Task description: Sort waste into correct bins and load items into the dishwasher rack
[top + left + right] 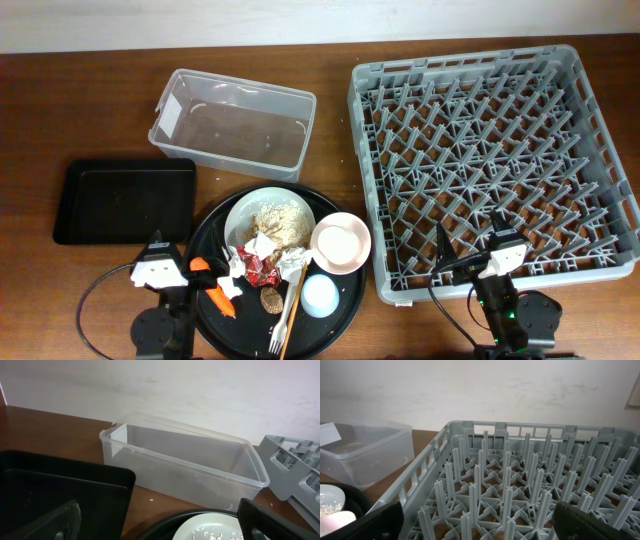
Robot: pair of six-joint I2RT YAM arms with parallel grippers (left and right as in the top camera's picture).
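Note:
A round black tray (205,240) holds the grey-white plate (243,212) with the beige food heap (281,224), white tissues (266,246), the red wrapper (262,266), the carrot (218,295), the brown lump (271,300), the pink bowl (340,243), the light blue cup (320,295), the white fork (284,315) and a chopstick. No cream cup shows. The clear tub (232,123) (185,467) and the shallow black tray (124,200) (60,490) stand at the left. The grey rack (490,150) (520,480) is at the right. My left gripper (172,250) (160,530) is open and empty at the round tray's left rim. My right gripper (470,245) (480,527) is open and empty over the rack's front edge.
The brown wooden table ends at a pale wall behind the tub and the rack. Cables run from both arm bases at the front edge. The plate (210,531) shows between my left fingers. The tub (365,455) and the pink bowl (337,520) show at the left of the right wrist view.

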